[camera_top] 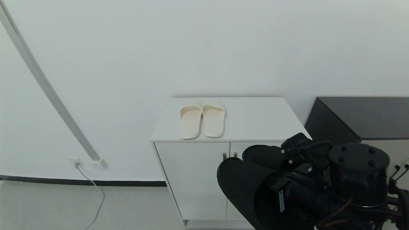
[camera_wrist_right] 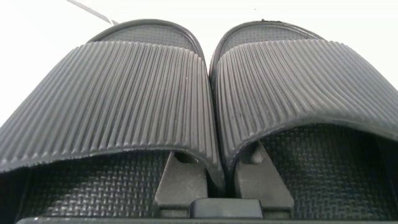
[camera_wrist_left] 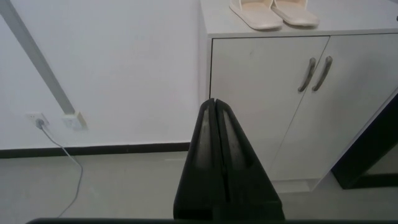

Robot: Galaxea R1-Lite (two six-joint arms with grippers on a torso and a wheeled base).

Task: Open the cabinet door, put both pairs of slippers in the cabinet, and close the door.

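Observation:
A white cabinet (camera_top: 191, 179) stands against the wall with both doors closed, its two handles (camera_top: 224, 156) side by side in the middle. On its top lies a cream pair of slippers (camera_top: 202, 120), also in the left wrist view (camera_wrist_left: 273, 12). My right gripper (camera_wrist_right: 221, 183) is shut on a black pair of slippers (camera_wrist_right: 205, 93), its fingers (camera_wrist_right: 180, 183) under the ribbed straps pinching the inner edges together. The black pair (camera_top: 246, 182) hangs in front of the right door. My left gripper (camera_wrist_left: 214, 106) is shut and empty, low and well short of the left door (camera_wrist_left: 261, 93).
A dark piece of furniture (camera_top: 361, 118) adjoins the cabinet on the right. Left of the cabinet are a wall socket with a trailing cable (camera_top: 76, 163), a slanted grey conduit (camera_top: 41, 80), and open floor (camera_top: 48, 207).

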